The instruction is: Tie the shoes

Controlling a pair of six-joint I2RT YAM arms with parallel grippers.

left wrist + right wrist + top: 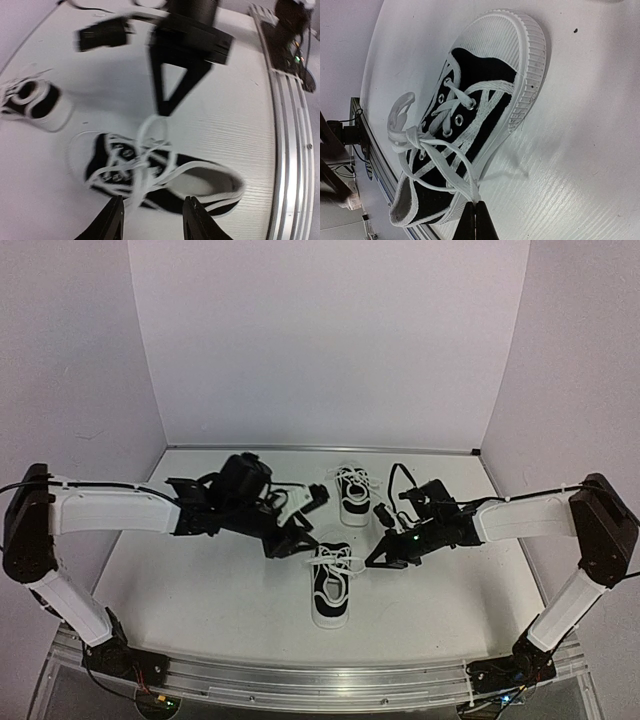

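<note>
1. Found the left gripper (152, 210) hovering just above the near shoe (331, 592), at about 10 o'clock of it in the top view. Fingers partly apart, with nothing between them.
2. Located the near shoe flat on the table (200, 590) between the two grippers, toe toward 12 o'clock and heel toward 6 o'clock. Noted a knot (412, 135) cinched at the top of the lacing, with one loop (397, 112) standing free beside it.
3. Located the far shoe (352, 492) at 12 o'clock of the near one, apart from it and untouched by either gripper. Cannot tell from these views whether its laces are tied.
4. Found the right gripper (475, 212) at about 2 o'clock of the near shoe, fingers pressed fully together on the lace (468, 186). Lace drawn out sideways from the knot past the sole. Cannot tell for certain whether a doubled loop or a single end is pinched.
5. Judged the near shoe knotted and close to finished, pending a final pull and release by the right gripper.
6. Judged the task roughly half done at best, pending confirmation of the far shoe.
</note>
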